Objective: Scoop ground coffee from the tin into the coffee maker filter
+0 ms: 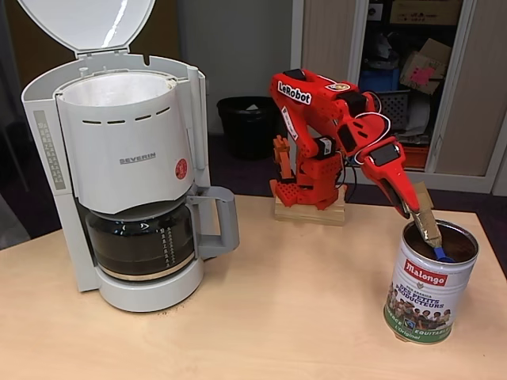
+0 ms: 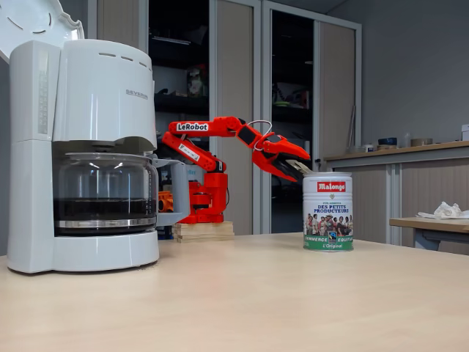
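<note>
The white Malongo tin (image 1: 424, 297) stands open at the right of the table, and in the other fixed view it shows as the tin (image 2: 328, 213) right of centre. My red gripper (image 1: 420, 207) reaches down over its rim, part open around the tan handle of a blue scoop (image 1: 441, 255) whose bowl is down inside the tin. Dark brown ground coffee (image 1: 459, 241) shows inside around the scoop. From the side, the handle dips behind the tin's top edge. The white paper coffee maker filter (image 1: 119, 89) lines the SEVERIN basket (image 1: 131, 154) at the left, with the lid (image 1: 87, 20) raised.
The glass carafe (image 1: 142, 237) sits under the basket, its handle pointing right. My arm's base (image 1: 309, 190) stands on a wooden block at the table's back. Bare tabletop (image 1: 293, 293) lies between machine and tin. A black bin (image 1: 249, 123) stands on the floor behind.
</note>
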